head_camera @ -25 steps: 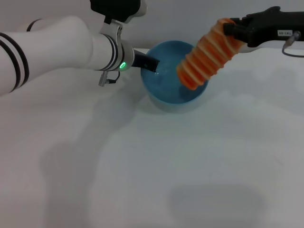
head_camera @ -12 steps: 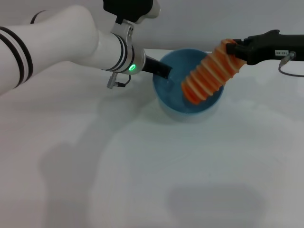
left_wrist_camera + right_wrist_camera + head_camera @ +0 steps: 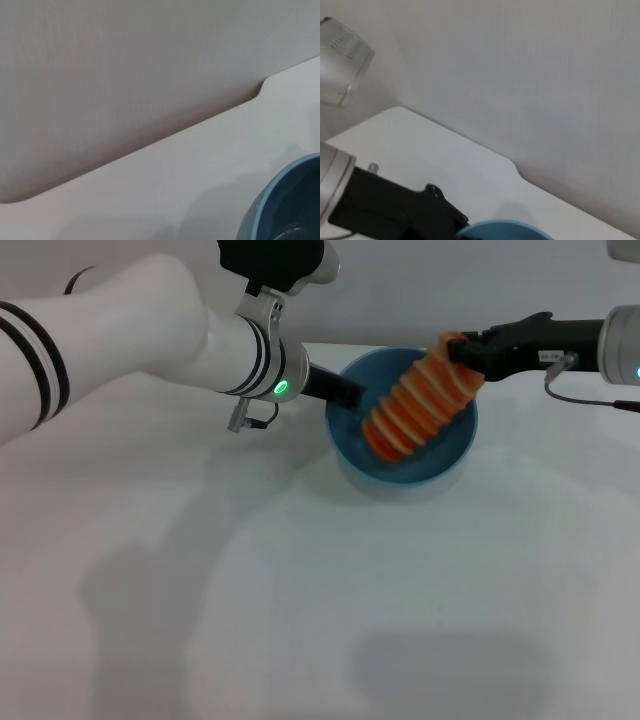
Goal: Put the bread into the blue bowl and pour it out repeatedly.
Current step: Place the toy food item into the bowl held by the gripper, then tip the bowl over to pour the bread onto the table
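1. Head view: near part of the white table (image 3: pixel 300 640) was bare, with only faint shadows in the lower half of the frame.
2. Blue bowl (image 3: pixel 440 462) sat upright on the table, upper centre-right of the frame, just right of the left arm's black tip.
3. Bread (image 3: pixel 412 410) lay tilted inside the bowl: lower end down in the bowl at its centre, upper end raised over the far-right rim. Striped orange and cream side faced the camera.
4. Right gripper (image 3: pixel 462 350) came in from the right edge, upper right of the frame. Its black fingers were closed on the bread's upper end, so the loaf hung down and to the left from the claw into the bowl.
5. Left gripper (image 3: pixel 345 395) reached in from the upper left behind the big white arm with the green light. Its black tip met the bowl's left rim. Fingers shut, but I cannot tell whether it actually clamped the rim.
6. Left wrist view: only an arc of the blue bowl (image 3: pixel 280 205) at the lower right, the table edge and the grey wall (image 3: pixel 125 65) behind.
7. Right wrist view: the left gripper (image 3: pixel 420 212) was a dark body at the lower left, a sliver of bowl rim (image 3: pixel 505 229) at the bottom edge, wall beyond.
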